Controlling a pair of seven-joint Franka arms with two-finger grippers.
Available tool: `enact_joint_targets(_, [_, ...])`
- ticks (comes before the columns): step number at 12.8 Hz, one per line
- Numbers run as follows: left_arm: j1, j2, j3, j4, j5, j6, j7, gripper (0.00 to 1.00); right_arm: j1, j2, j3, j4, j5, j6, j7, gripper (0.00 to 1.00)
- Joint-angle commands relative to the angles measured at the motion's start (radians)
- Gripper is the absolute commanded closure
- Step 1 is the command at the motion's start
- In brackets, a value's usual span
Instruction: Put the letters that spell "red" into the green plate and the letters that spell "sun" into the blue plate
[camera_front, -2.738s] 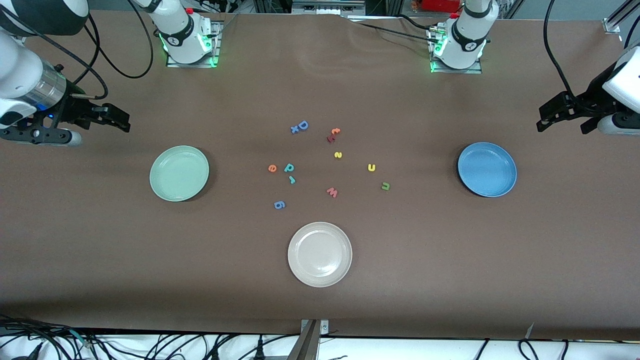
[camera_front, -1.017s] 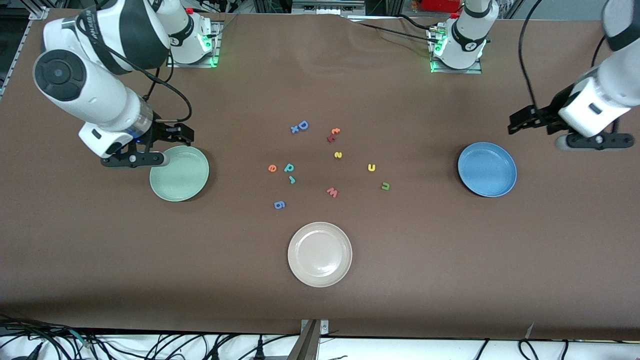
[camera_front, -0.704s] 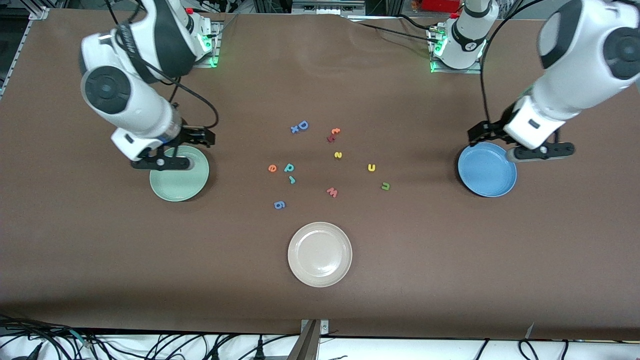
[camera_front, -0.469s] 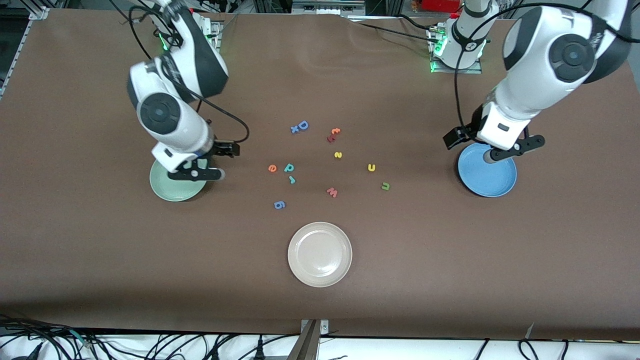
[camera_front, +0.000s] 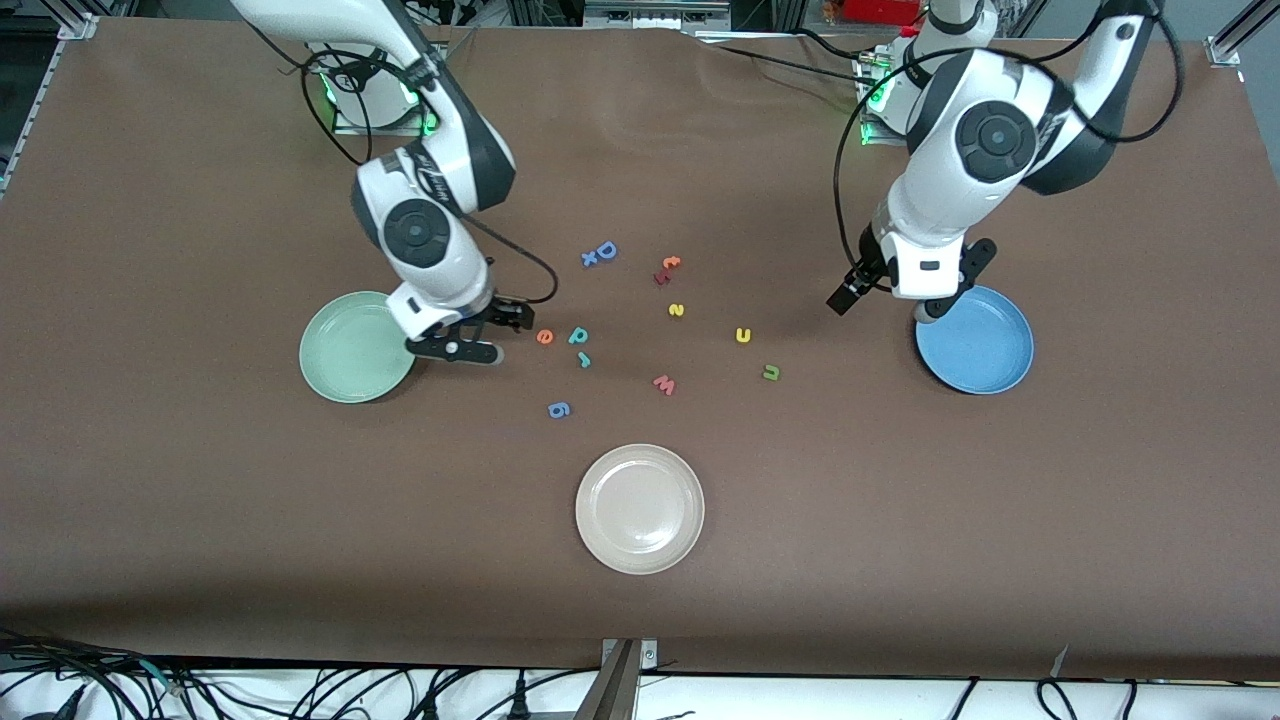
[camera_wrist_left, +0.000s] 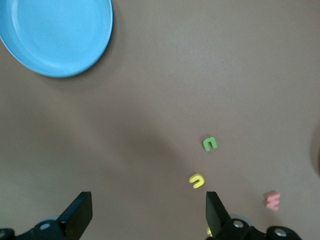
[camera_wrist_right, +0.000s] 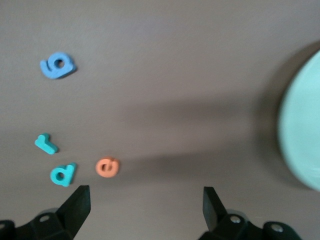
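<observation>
Nothing sorted yet: both target plates are bare and all six task letters lie flat on the desk (camera_front: 200, 520), in the loose cluster between the plates.

Right gripper (camera_front: 485, 335) hangs low over the desk between the green plate (camera_front: 340, 360) and the orange e (camera_front: 545, 337), fingers spread and empty. The spot makes sense: the e is the closest "red" letter to it, with the teal d (camera_front: 578, 335) just beside the e and the teal r (camera_front: 584, 360) just beside the d, a bit nearer the front camera. The right wrist view shows the e lying just ahead of the spread fingers, not yet between them.

Left gripper (camera_front: 885, 300) hovers at the rim of the blue plate (camera_front: 990, 350), on the side toward the letters, fingers also spread and empty. In its wrist view the yellow u (camera_wrist_left: 197, 180) and green n (camera_wrist_left: 209, 143) lie ahead of the fingers, apart from each other. The yellow s (camera_front: 676, 310) sits farther toward the middle of the cluster, so the u or n is probably its first pick.

Distractors to skip: blue D (camera_front: 605, 250), blue g (camera_front: 559, 409), pink w (camera_front: 664, 384), the red and orange pair (camera_front: 666, 268), beige plate (camera_front: 640, 510).

The letters are thin and flat, so each gripper will likely need to come right down to the desk to pinch one.
</observation>
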Motion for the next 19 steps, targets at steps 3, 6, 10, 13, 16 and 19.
enact_joint_targets(3, [-0.010,0.135,0.007,-0.012,-0.030,0.171,-0.071,0.00,0.066,0.141,-0.005,0.006,-0.007,0.194,0.242,0.05])
enact_joint_targets(6, [-0.060,0.219,0.010,-0.003,-0.024,0.237,-0.204,0.00,0.076,0.168,-0.006,0.009,-0.007,0.231,0.253,0.13])
enact_joint_targets(10, [-0.171,0.344,0.106,0.034,0.058,0.328,-0.275,0.00,0.076,0.172,-0.006,0.010,-0.007,0.231,0.253,0.39])
enact_joint_targets(13, [-0.194,0.400,0.139,0.098,0.100,0.328,-0.277,0.02,0.076,0.174,-0.008,0.010,-0.007,0.231,0.253,0.55])
enact_joint_targets(16, [-0.226,0.474,0.171,0.198,0.100,0.328,-0.281,0.03,0.078,0.169,-0.008,0.017,-0.008,0.228,0.248,0.89])
enact_joint_targets(19, [-0.274,0.542,0.205,0.261,0.100,0.329,-0.301,0.03,0.070,0.132,-0.031,0.044,-0.019,0.168,0.215,0.91])
